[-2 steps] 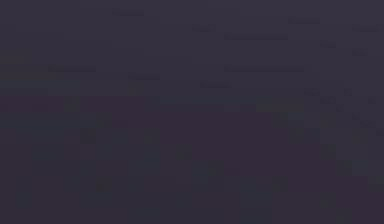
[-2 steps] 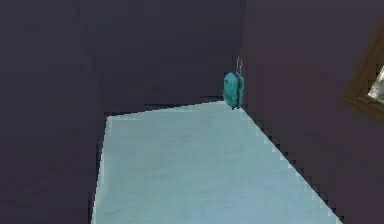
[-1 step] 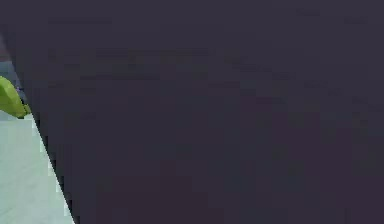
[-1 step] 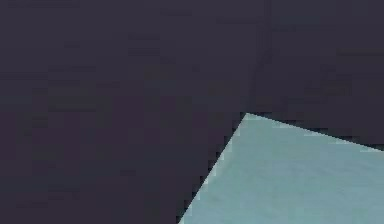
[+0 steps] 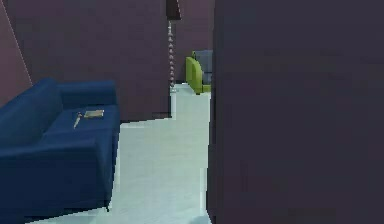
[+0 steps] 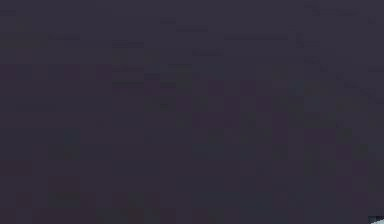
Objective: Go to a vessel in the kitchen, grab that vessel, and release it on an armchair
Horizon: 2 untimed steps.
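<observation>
A dark wall (image 5: 300, 110) takes up the forward view's right half, and the arm side view looks flat onto the same sort of dark wall surface (image 6: 190, 110). I judge that the base stands close alongside it, so there is no room to reach out on that side here. On the forward view's left a blue sofa (image 5: 55, 140) sits back against the far wall, which leaves a lane of pale floor (image 5: 160, 170) running ahead into a narrow gap. Beside that gap rises a thin beaded pole (image 5: 171, 55), perhaps a floor lamp. Through the gap stands a yellow-green seat (image 5: 197, 73), which may be the armchair for the drop. A small flat thing (image 5: 90, 116) lies on the sofa cushion, too small for me to name. I cannot tell where the vessel is; I take it the kitchen is further on. I cannot tell how the jaws stand.
</observation>
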{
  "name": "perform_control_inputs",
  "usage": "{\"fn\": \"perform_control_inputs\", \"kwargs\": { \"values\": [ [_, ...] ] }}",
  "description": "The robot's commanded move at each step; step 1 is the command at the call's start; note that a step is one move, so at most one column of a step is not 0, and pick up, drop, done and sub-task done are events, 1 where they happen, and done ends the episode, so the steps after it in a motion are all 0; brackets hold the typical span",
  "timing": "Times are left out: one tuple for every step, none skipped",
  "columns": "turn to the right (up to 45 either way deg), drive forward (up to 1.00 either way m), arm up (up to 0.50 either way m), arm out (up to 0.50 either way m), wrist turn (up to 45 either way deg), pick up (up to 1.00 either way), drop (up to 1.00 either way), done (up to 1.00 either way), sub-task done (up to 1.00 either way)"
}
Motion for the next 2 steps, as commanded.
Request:
{"fn": "perform_control_inputs", "kwargs": {
  "values": [
    [-6.0, 0.00, 0.00, 0.00, 0.0, 0.00, 0.00, 0.00, 0.00],
    [0.0, 1.00, 0.00, 0.00, 0.0, 0.00, 0.00, 0.00, 0.00]
  ]
}}
